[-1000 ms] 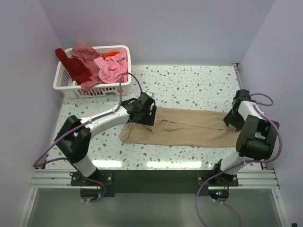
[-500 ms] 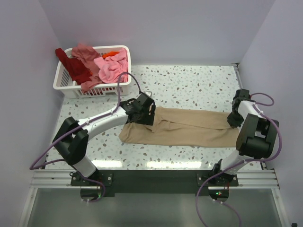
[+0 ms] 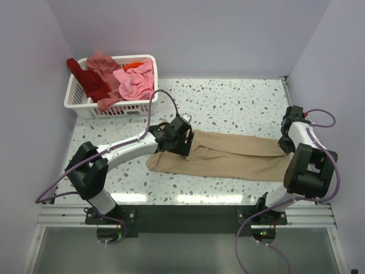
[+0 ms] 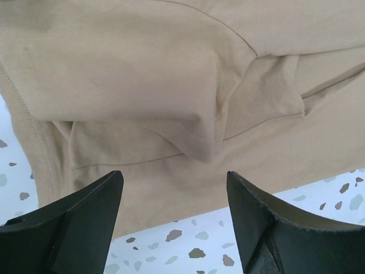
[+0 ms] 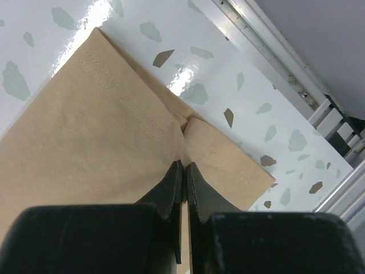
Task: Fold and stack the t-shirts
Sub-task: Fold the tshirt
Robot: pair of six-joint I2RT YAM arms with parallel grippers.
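Five t-shirts (four in one basket), two tools

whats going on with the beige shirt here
Two robot arms are folding a tan t-shirt, which lies in a long strip on the speckled table. The right arm's fingers are shut on its right end, pinching the cloth. The left arm's fingers hover open over a bunched fold near the left end. More shirts wait in the white basket.

Left pincer (jaws apart) slid right along shirt.
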